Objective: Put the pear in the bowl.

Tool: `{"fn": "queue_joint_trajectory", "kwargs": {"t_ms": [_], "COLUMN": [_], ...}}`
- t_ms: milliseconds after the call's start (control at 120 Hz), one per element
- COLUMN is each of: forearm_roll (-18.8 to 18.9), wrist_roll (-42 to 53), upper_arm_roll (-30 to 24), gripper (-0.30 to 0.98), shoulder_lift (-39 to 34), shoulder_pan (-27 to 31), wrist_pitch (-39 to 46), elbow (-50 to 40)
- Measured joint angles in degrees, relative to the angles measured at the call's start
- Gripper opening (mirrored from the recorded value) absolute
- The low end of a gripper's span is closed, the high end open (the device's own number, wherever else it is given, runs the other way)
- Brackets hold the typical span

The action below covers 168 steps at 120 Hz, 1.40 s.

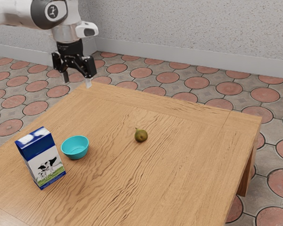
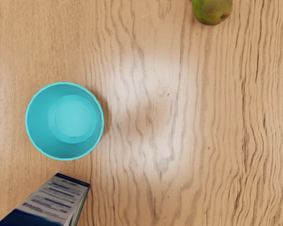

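**Pear on bench, outside bowl; claw open and raised**

Clock directions as read in the exterior view.

Nearest: blue-and-white milk carton (image 1: 43,160), cow picture on its face, standing on the wooden bench (image 1: 179,188) at eight o'clock from the frame's centre.

Next: turquoise bowl (image 1: 75,148), upright, just beside the carton, at about two o'clock from it. The wrist view shows a gap between carton and bowl; the bowl's bare inner base is visible.

Slightly farther: pear (image 1: 141,136), green-brown, resting on the bench well apart from the bowl, at nearly three o'clock from it. Stem points to eleven o'clock.

Beyond these: claw (image 1: 77,84), at twelve o'clock from the bowl, raised above the bench and pointing down. Fingers stand wide apart, holding nothing. The white-and-black arm (image 1: 19,14) enters from ten o'clock.

Background: floor (image 1: 188,82) of round reddish tiles set among grey ones; behind it, a speckled pale grey wall (image 1: 188,28) with a plain skirting board (image 1: 179,62).
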Motion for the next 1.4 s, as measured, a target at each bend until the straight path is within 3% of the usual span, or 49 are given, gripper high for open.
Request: {"fn": "queue_joint_trajectory", "kwargs": {"t_ms": [317, 442, 650, 883, 1175, 1400], "forearm_roll": [-0.27, -1.03, -2.07, -6.87, -5.59, -6.81], "wrist_roll": [-1.35, -5.89, -14.28, -21.23, -34.82, -43.11], "upper_arm_roll": [-0.22, -0.82, -2.94, -3.44, -3.72, -4.02], "gripper": [0.69, 0.69, 0.69, 0.69, 0.69, 0.69], "shoulder_lift": [1.23, 2.49, 14.57, 26.48, 38.79, 43.07], "shoulder_pan": [0.66, 0.53, 0.4, 0.38, -0.8, -1.34], "wrist_pitch": [3.65, 6.47, 18.16, 28.71, 30.56, 33.38], "elbow": [0.46, -0.84, -2.72, 4.54, 15.39, 19.03]}}
